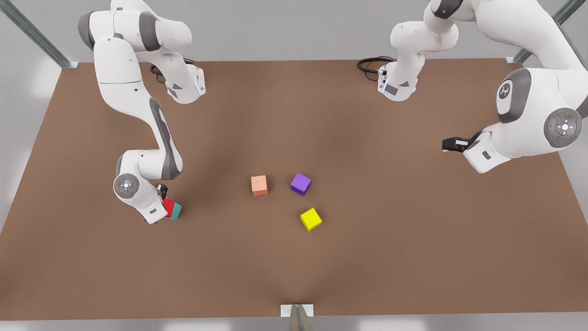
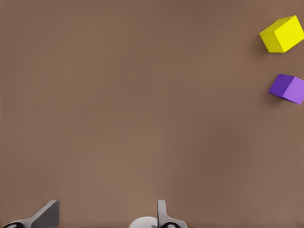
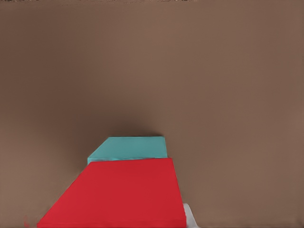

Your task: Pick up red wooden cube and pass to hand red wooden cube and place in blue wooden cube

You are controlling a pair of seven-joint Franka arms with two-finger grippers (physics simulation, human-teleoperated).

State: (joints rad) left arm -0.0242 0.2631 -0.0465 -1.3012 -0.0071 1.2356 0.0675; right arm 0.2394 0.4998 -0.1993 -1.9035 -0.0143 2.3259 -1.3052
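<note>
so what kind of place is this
Likely a simulated robot test bench: a bare brown table, two white arms, and plain cubes, like the yellow cube and purple cube.

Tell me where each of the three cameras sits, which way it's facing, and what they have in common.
Front view: high above the brown table, looking down; both arms show, one on each side.
Left wrist view: on the arm at the front view's right, looking across the table at the yellow cube and purple cube; the left gripper is open.
Right wrist view: on the other arm, close on the red wooden cube against the blue wooden cube.
Shared: front and left wrist views both show the yellow and purple cubes.
</note>
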